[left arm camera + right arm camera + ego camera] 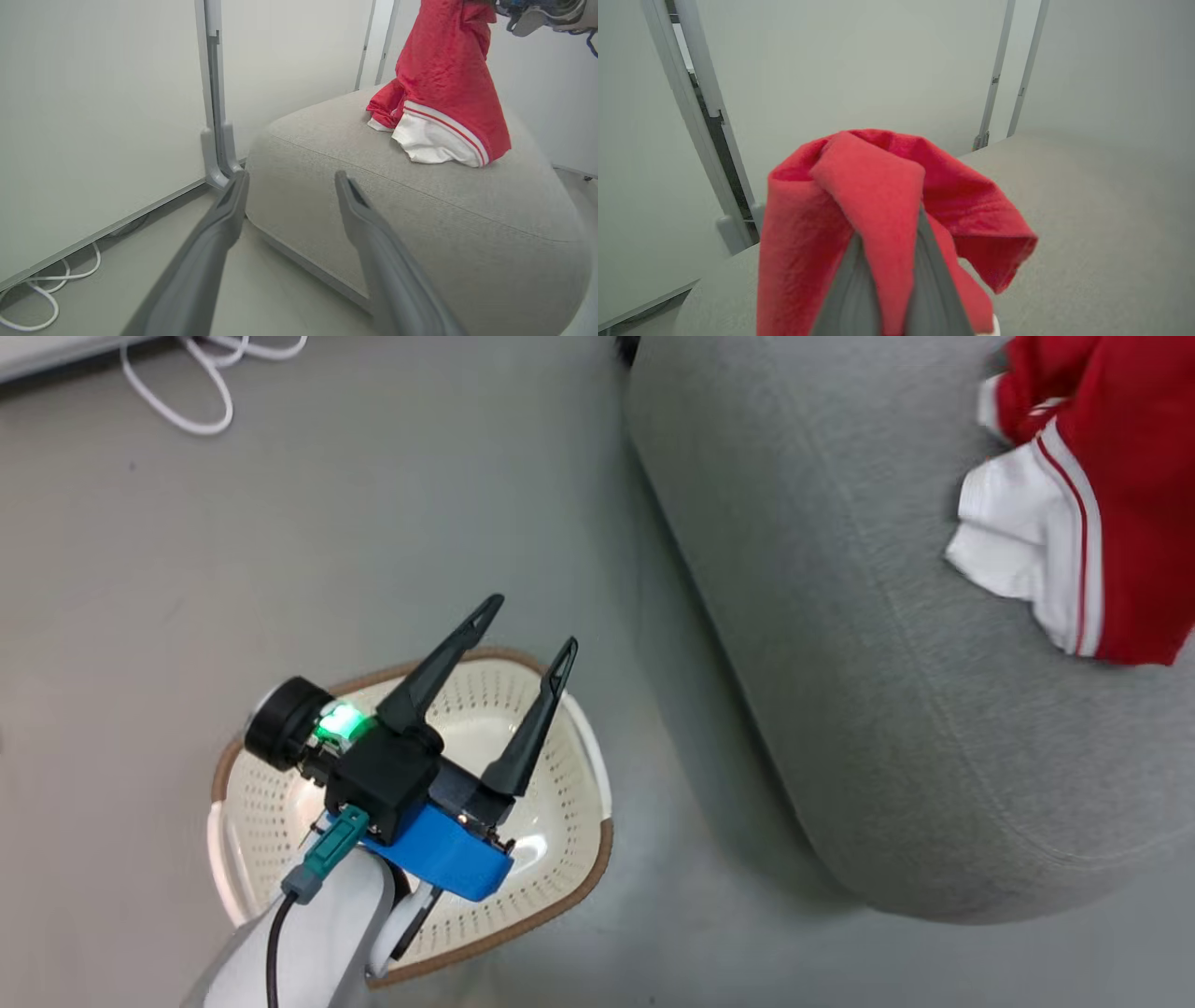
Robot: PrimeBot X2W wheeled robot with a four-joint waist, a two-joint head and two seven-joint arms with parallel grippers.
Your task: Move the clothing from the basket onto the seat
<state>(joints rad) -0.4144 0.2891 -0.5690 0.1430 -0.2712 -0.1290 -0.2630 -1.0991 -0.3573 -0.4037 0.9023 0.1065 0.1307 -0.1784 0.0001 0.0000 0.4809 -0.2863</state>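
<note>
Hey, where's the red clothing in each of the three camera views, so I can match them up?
Head view: clothing in the upper right corner, lying on the seat.
Left wrist view: clothing at upper right, hanging down onto the seat.
Right wrist view: clothing at centre and bottom, pinched in the right gripper.
Shared landmark: the grey seat.

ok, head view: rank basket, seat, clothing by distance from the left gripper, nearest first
1. basket: directly beneath the left gripper.
2. seat: to its right.
3. clothing: far upper right, over the seat.
</note>
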